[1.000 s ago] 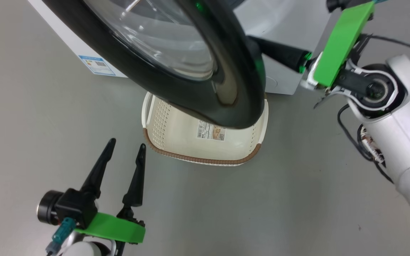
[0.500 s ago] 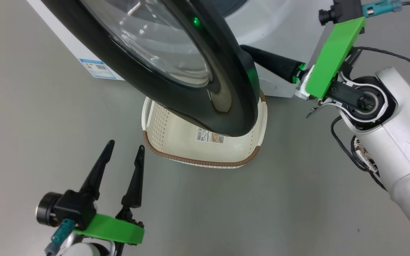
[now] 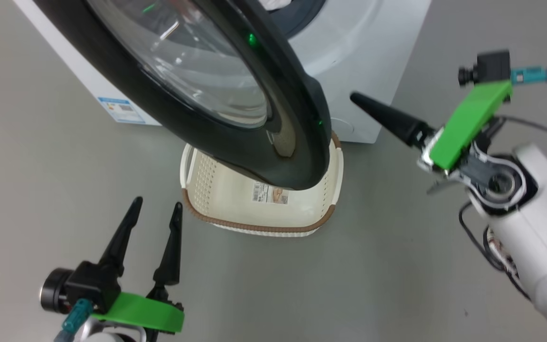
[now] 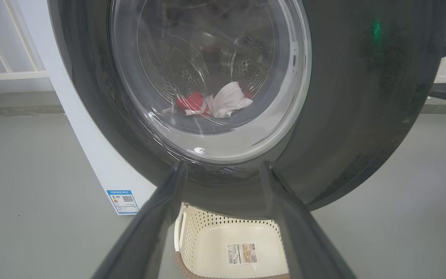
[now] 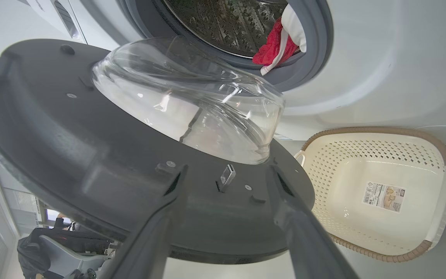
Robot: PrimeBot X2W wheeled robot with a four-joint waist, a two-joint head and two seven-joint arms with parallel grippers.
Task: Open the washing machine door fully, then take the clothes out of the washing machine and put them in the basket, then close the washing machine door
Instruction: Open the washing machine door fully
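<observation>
Right claw (image 5: 225, 172) stood spread just off the glossy black-rimmed round glass door (image 5: 91, 162); a steady push on its inner face, I judged, would open it fully.

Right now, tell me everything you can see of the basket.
The basket is cream-white plastic, rectangular with rounded corners, perforated walls, a brown woven-look rim and white side handles. A barcode sticker lies on its solid bottom. It stands upright and empty on the grey floor before the washing machine, below the open door. Nothing visibly touches it but the floor.
</observation>
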